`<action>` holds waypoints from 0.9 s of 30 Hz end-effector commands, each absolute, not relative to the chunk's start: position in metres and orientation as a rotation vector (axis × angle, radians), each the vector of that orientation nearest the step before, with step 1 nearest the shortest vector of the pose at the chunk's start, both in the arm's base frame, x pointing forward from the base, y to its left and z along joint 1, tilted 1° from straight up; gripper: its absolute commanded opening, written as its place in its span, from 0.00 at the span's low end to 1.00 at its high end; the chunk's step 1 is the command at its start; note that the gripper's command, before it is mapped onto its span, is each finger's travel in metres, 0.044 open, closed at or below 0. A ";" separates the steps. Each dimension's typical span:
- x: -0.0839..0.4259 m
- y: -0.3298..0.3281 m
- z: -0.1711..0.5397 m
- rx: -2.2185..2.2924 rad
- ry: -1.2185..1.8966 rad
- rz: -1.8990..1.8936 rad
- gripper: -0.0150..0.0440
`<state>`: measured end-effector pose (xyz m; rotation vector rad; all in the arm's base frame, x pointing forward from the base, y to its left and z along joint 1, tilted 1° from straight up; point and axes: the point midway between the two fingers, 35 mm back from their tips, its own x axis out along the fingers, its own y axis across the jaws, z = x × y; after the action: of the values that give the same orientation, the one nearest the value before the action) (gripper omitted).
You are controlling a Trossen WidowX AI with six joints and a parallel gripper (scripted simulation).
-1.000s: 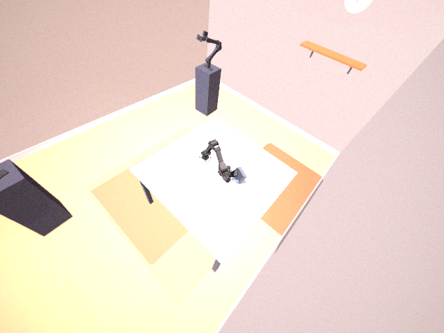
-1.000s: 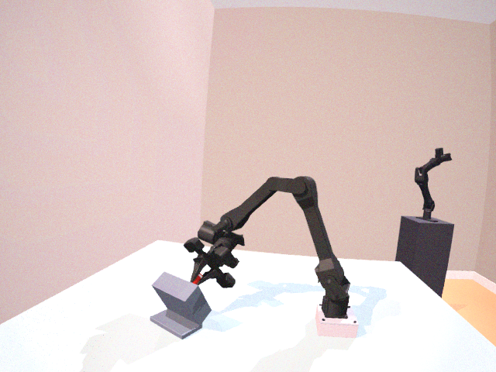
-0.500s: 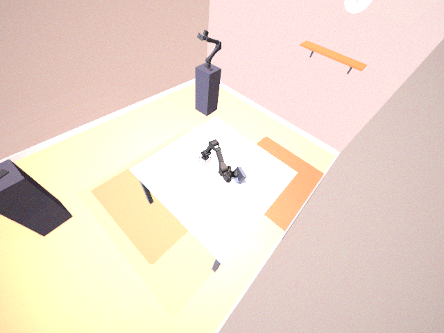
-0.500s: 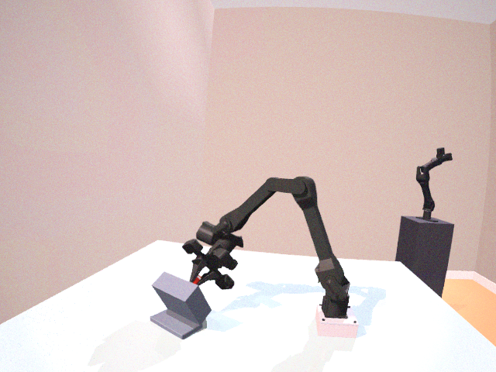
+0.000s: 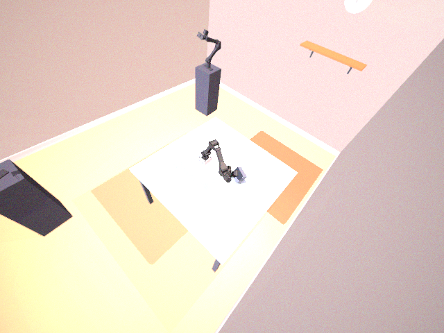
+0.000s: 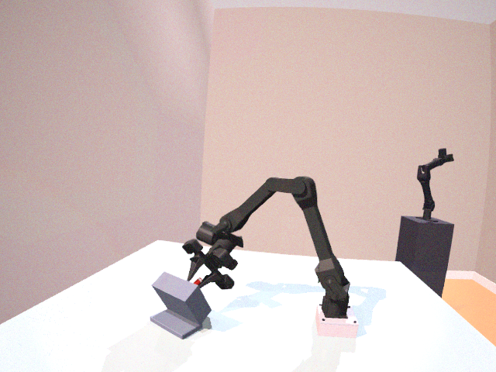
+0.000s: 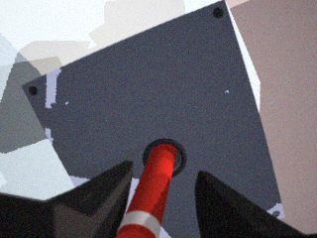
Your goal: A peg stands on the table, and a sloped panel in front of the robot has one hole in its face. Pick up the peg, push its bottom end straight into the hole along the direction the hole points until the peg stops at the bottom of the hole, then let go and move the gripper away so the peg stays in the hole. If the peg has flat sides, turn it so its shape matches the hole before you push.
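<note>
The black two-fingered claw (image 6: 194,282) (image 7: 164,175) stands parted, gripping nothing, as a round red peg with a pale band (image 6: 197,281) (image 7: 154,190) leans between its fingers, bottom end in the ringed hole of the dark gray sloped panel (image 6: 184,301) (image 7: 149,109) just ahead. Release appears under way; next calls for backing straight off along the peg.

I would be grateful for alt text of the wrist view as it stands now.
A red peg with a pale band stands with its far end in the ringed round hole of a dark panel. The open gripper has one black finger on each side of the peg, with gaps between.
</note>
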<state>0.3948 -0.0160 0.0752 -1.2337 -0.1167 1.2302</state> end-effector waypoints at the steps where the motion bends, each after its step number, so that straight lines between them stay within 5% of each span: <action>1: 0.395 -0.016 0.075 -1.234 -0.118 1.230 0.70; 8: 0.394 -0.019 0.077 -1.235 -0.116 1.230 1.00; 27: 0.383 -0.045 0.089 -1.239 -0.108 1.234 1.00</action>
<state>0.3835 -0.0392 0.0851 -1.2313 -0.1038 1.2368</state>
